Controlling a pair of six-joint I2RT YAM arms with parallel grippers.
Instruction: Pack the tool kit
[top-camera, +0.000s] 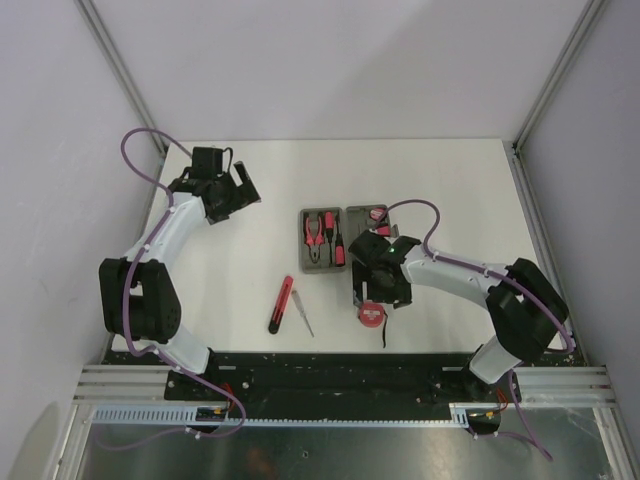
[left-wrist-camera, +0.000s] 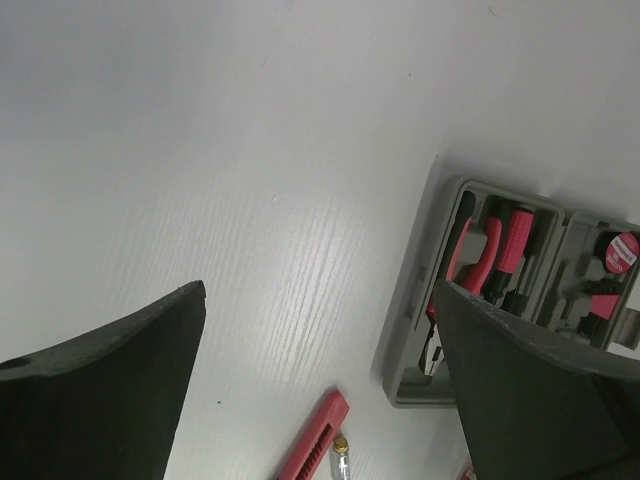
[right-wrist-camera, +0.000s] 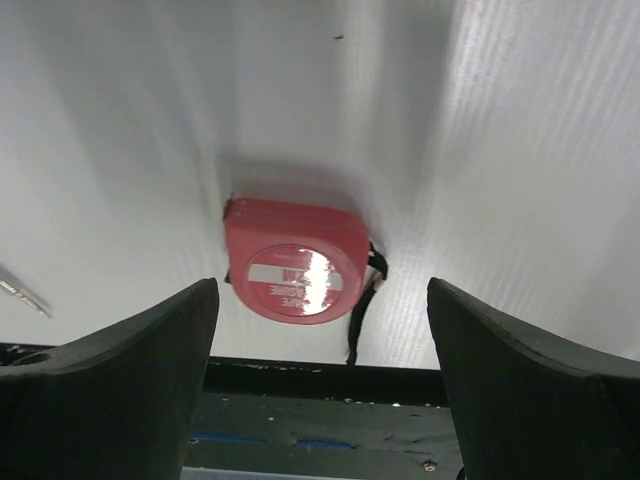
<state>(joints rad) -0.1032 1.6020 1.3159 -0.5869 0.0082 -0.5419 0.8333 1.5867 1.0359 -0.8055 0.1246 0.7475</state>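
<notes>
The grey tool case (top-camera: 303, 262) lies open at mid-table, with red-and-black pliers (top-camera: 315, 232) and a screwdriver (top-camera: 338, 246) in its left half; its right half is partly hidden by my right arm. The red tape measure (top-camera: 372, 314) lies on the table in front of the case. My right gripper (top-camera: 386, 294) is open and hovers just above it; in the right wrist view the tape measure (right-wrist-camera: 295, 270) sits between and beyond the fingers (right-wrist-camera: 150, 360). My left gripper (top-camera: 243, 190) is open and empty at the far left, apart from the case (left-wrist-camera: 410, 320).
A red utility knife (top-camera: 281, 304) and a thin clear-handled screwdriver (top-camera: 303, 316) lie left of the tape measure; both show in the left wrist view (left-wrist-camera: 315, 445). The table's black front rail (right-wrist-camera: 300, 380) runs just in front of the tape measure.
</notes>
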